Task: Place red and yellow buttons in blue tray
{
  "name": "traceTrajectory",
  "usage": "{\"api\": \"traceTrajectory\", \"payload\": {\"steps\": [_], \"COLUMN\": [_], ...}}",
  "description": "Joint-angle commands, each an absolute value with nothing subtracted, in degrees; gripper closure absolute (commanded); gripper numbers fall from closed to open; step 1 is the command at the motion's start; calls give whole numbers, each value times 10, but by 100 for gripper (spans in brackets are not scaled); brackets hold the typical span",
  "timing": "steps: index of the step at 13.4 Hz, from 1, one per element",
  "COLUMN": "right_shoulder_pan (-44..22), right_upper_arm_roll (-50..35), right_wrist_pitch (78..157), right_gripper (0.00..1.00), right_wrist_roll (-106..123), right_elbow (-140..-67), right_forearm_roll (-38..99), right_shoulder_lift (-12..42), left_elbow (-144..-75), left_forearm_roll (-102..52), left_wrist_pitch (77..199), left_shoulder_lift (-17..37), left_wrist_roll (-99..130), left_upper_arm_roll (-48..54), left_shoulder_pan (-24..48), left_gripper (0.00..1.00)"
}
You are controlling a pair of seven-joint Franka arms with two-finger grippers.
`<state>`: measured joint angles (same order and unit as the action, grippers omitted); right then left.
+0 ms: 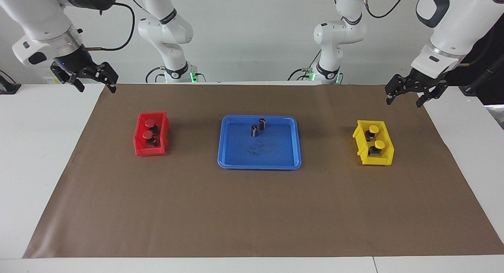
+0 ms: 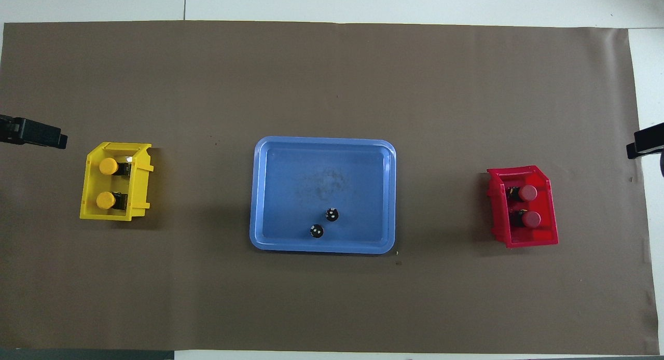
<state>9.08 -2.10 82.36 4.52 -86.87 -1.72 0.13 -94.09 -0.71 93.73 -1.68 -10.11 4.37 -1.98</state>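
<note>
At the centre of the mat the blue tray (image 1: 232, 157) waits, red buttons (image 1: 149, 129) binned at its three o'clock overhead, yellow buttons (image 1: 376, 136) at nine, so my left gripper (image 1: 405, 96) and right gripper (image 1: 96, 82) hover spread, each by its own bin.

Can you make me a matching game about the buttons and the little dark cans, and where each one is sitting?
Things:
1. two round red-capped push-buttons
2. two round yellow-capped push-buttons
3. two small dark cylinders

Places:
A. in the wide shallow blue plastic tray
B. in the small red plastic bin
C. in the small yellow plastic bin

Pairs: 1-B, 2-C, 3-A
</note>
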Motion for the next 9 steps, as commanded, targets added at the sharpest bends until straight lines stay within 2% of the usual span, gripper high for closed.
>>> {"api": "traceTrajectory", "payload": {"steps": [1, 9], "right_shoulder_pan": [91, 91], "right_upper_arm_roll": [-25, -36], "right_wrist_pitch": [827, 828], "right_gripper": [0, 0], "right_wrist_roll": [33, 33], "right_elbow": [-871, -892], "right_forearm_roll": [-23, -22], "right_shoulder_lift": [-3, -13], "left_elbow": [-940, -941], "left_forearm_roll": [-4, -4], "left_wrist_pitch": [928, 916], "left_shoulder_lift": [-22, -24], "left_wrist_roll": [-104, -103], "left_upper_arm_roll": [43, 43], "left_shoulder_pan": [-22, -21], "left_gripper": [0, 0]}}
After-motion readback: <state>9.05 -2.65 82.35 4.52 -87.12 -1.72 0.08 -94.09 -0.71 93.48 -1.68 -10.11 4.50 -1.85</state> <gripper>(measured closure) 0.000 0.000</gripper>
